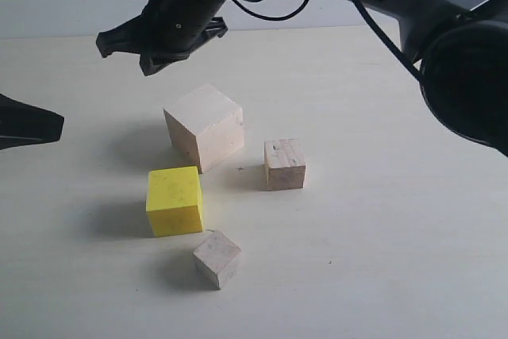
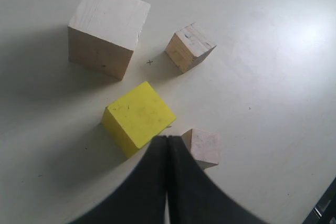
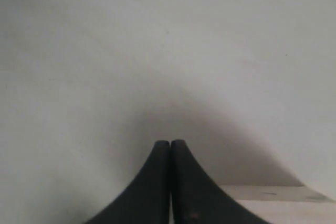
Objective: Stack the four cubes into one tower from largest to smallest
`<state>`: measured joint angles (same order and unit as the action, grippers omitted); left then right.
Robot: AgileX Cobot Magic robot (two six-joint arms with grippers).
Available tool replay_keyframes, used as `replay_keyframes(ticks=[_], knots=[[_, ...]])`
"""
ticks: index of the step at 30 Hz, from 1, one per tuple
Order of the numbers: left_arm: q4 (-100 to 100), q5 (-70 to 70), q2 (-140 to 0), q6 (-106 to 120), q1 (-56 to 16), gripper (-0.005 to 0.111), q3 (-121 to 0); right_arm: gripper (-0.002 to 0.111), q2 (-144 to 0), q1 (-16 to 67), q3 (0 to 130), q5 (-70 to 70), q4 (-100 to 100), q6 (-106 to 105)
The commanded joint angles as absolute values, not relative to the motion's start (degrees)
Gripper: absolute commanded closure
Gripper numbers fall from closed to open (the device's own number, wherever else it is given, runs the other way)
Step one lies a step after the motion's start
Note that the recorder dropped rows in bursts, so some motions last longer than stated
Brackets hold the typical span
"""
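1. Four cubes sit apart on the desk (image 1: 381,220), none stacked. The large pale cube (image 1: 204,127) is farthest back, and the yellow cube (image 1: 175,200) is close in front of it.
2. A smaller pale cube (image 1: 285,163) lies right of the large one. The last pale cube (image 1: 217,259) lies nearest, turned at an angle.
3. The right gripper (image 3: 170,142) hovers behind the large pale cube, its fingers pressed together and empty.
4. The left gripper (image 2: 167,139) hangs at the left side, its fingers together, holding nothing.
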<state>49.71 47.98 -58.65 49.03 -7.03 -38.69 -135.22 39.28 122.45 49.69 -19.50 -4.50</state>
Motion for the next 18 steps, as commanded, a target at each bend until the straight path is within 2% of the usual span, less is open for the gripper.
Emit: replay_keyframes(ticks=[1,9,18], knots=[[50.0,48.1,-58.7,48.9,-7.4,0.107,-38.6,0.108,-136.4,39.3,122.2,55.2,-24.0,-8.6],[50.0,48.1,-58.7,48.9,-7.4,0.107,-38.6,0.108,-136.9,39.3,122.2,68.7,-22.1,-10.0],[50.0,48.2,-58.7,48.9,-7.4,0.107,-38.6,0.108,-136.8,39.3,122.2,70.0,-13.7,-6.1]])
